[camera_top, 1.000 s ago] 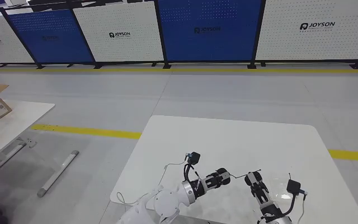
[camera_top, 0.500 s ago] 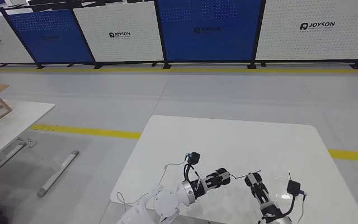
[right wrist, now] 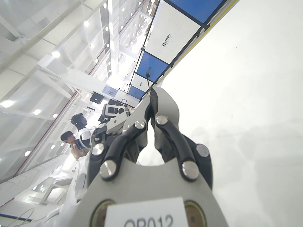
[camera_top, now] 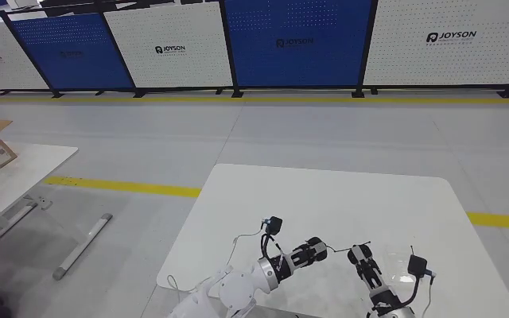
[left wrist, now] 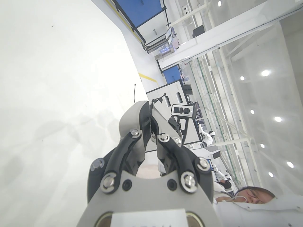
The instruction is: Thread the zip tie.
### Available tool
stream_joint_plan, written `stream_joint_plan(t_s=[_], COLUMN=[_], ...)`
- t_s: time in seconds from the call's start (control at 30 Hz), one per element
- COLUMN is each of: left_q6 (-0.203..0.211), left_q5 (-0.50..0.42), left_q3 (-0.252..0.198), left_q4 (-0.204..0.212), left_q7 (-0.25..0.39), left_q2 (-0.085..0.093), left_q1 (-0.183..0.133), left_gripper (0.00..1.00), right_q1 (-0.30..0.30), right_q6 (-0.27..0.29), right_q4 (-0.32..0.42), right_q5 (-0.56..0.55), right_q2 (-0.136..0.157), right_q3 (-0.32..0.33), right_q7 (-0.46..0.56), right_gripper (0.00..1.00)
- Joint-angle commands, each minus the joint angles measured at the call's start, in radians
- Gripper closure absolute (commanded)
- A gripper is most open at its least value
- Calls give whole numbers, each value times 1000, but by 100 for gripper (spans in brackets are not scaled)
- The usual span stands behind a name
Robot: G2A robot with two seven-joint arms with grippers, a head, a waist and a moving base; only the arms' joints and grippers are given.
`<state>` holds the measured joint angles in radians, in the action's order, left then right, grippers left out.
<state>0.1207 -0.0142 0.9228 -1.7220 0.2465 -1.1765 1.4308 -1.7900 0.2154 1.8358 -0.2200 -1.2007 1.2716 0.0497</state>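
Top view: right gripper point(camera_top: 355, 252) pinches tie point(camera_top: 339, 252).

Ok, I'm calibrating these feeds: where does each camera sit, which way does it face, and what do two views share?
Top view: above, looking down at the white table; left arm and right arm show.
Left wrist view: on that wrist, looking along the shut left tool across the table.
Right wrist view: on that wrist, looking along the right tool, shut on the zip tie.
Shared: all show table and zip tie.
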Motion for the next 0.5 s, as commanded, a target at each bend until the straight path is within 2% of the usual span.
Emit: stream_joint_plan(t_s=[0.0, 0.47], left_q6=[2, -8], left_q5=[5, 26], left_q3=[-6, -2], left_q4=[-1, -6], left_q7=[-2, 4], left_q2=[-1, 1], left_q1=[0, 3], left_gripper=[100, 100], right_q1=[3, -4], right_q6=[0, -6], right_q4=[-2, 3], right_q5=[-3, -17], right_q2=[-1, -4], right_q3=[-5, 1], right_q7=[3, -8], right_gripper=[100, 100])
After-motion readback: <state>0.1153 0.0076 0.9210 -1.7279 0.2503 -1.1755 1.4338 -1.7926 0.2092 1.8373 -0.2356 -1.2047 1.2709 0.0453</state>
